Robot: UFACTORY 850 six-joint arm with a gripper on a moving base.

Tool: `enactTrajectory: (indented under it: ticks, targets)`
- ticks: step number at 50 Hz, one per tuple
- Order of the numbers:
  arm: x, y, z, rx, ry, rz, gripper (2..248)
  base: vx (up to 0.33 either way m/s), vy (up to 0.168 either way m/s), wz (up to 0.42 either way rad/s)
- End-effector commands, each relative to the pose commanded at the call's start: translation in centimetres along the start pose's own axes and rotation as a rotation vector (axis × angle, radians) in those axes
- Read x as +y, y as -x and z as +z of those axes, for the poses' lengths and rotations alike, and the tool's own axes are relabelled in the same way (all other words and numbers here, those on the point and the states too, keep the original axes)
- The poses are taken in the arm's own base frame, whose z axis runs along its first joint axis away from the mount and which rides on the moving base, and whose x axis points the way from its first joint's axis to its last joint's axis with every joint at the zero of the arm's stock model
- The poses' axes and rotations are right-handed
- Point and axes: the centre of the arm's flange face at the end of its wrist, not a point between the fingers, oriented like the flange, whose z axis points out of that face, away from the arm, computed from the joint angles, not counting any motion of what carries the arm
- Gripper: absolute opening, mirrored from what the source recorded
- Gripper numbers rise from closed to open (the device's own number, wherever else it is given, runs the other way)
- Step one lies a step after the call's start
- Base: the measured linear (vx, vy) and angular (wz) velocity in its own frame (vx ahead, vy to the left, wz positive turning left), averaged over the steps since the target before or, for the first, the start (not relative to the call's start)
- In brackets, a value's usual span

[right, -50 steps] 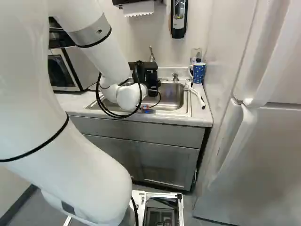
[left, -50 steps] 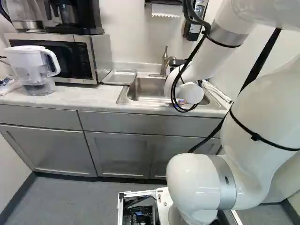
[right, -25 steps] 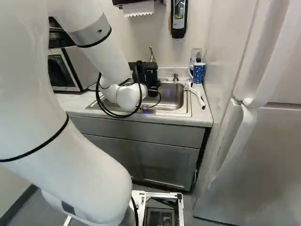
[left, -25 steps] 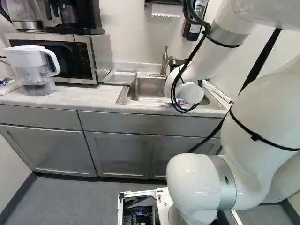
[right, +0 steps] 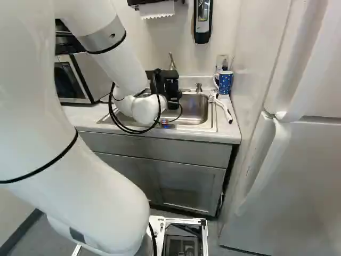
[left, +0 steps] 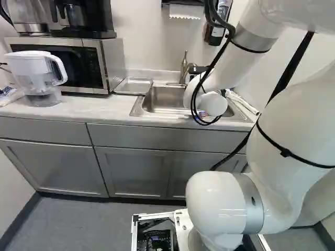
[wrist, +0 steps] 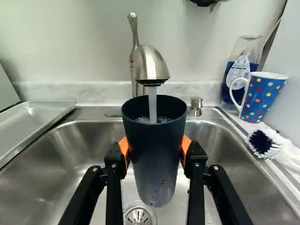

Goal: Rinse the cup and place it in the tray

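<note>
Jaws gripping smooth, tapered cup [wrist: 153, 150]; water [wrist: 153, 104] pouring in from brushed-metal faucet [wrist: 151, 64].

kitchen: sink [wrist: 61, 154], microwave [left: 104, 68]

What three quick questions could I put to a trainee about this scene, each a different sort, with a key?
1. True or false: the cup stands in the tray.

2. Multiple choice: in the left base view, the tray lies between the sink and which thing?
A) the pitcher
B) the microwave
C) the mug

3. Fill in the blank: water runs from the ____ into the cup.

Key:
1. False; the gripper holds it over the sink.
2. B
3. faucet
</note>
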Motion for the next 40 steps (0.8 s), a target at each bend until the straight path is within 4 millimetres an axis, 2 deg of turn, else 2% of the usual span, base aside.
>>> enactTrajectory:
  ticks: [25,40]
  targets:
    - [-0.2,0.0,0.0,0.000,-0.004,-0.001,124,0.000,0.000,0.000]
    - [-1.7,0.0,-0.2,0.001,-0.042,-0.007,124,0.000,0.000,0.000]
